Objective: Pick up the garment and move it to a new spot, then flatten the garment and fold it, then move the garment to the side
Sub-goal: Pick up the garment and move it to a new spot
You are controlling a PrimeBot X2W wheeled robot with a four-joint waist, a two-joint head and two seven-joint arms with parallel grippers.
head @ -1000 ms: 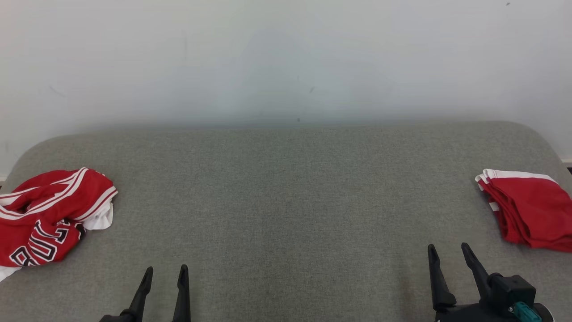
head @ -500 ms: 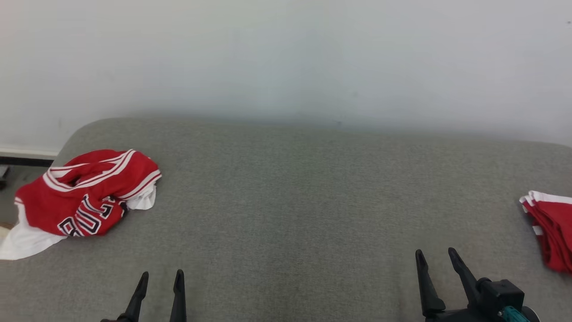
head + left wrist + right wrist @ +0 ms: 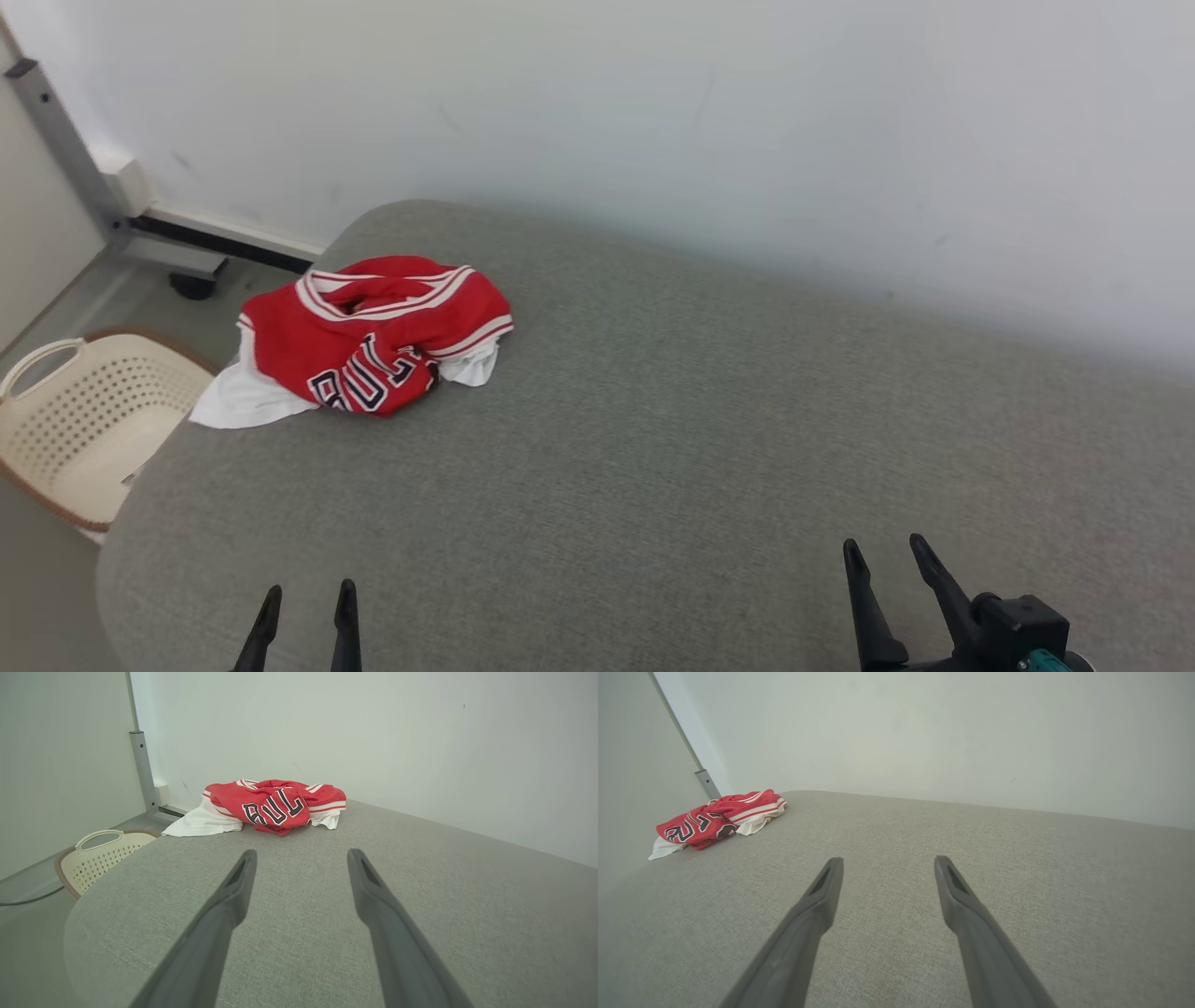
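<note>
A crumpled red garment (image 3: 373, 331) with white trim and dark lettering lies in a heap near the far left corner of the grey padded surface (image 3: 653, 448). The same garment (image 3: 273, 805) sits straight ahead in the left wrist view and far off to the left as the garment (image 3: 717, 819) in the right wrist view. My left gripper (image 3: 306, 602) hovers open at the lower left, well short of the heap. At the lower right my right gripper (image 3: 885, 553) is open too, with nothing between its fingers.
A cream perforated laundry basket (image 3: 84, 420) stands on the floor just off the surface's left edge, also seen as the basket (image 3: 100, 856). A metal post (image 3: 65, 140) and a pale wall (image 3: 747, 121) bound the back. The surface's rounded left edge drops to the floor.
The head camera has swung to the left: the crumpled garment now sits nearer the middle, the basket has come into view, and the folded red pile at the right has left the picture. Both grippers stay open.
</note>
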